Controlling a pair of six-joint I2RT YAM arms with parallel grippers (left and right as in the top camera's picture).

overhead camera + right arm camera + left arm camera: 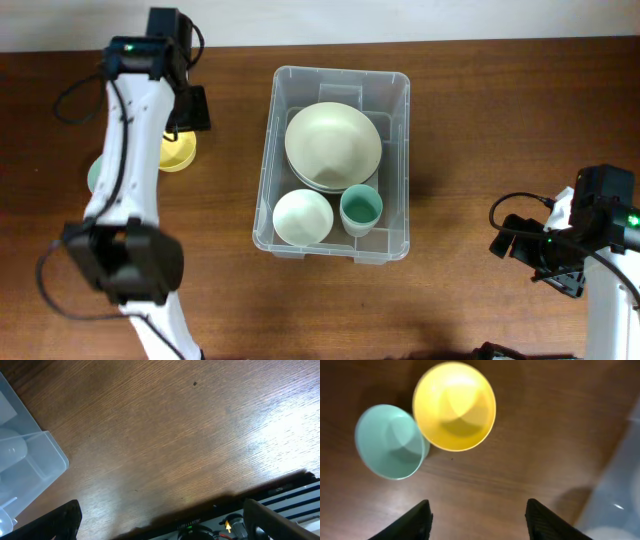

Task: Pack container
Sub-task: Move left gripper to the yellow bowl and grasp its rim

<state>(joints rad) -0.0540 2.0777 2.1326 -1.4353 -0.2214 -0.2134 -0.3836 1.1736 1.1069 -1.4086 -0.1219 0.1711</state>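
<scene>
Dark wood-grain table (pixel 480 120) fills nearly every view, with only a pale strip of wall (pixel 400 20) beyond its far edge. It looks smooth and faintly glossy, so things would probably slide on it easily.

At the centre of the table stands the container (pixel 340 73), upright and open-topped, well apart from both arms. Its clear plastic looks thin and light, stiff at the rolled rim but probably springy in the walls, and slick to the touch. The contents add some weight. The best hold is likely the rim on a short side, or both short sides at once to stop it twisting.

The left arm (pixel 130 150) reaches along the left side of the table. The left gripper (pixel 479 515) hangs over bare wood with its jaws apart and nothing between them. The right arm (pixel 590 230) sits at the near right corner. The right gripper (pixel 162 515) is spread wide and empty, with the container's corner at the left edge of its view.

Inside the container, a large pale green bowl (pixel 332 145) fills the far half. A small whitish bowl (pixel 302 216) and a teal cup (pixel 361 210) stand side by side in the near half.

Outside the container, just ahead of the left gripper's fingers, a yellow bowl (pixel 454 406) and a teal bowl (pixel 390 441) sit touching or nearly so. I judge they are still to be packed.
</scene>
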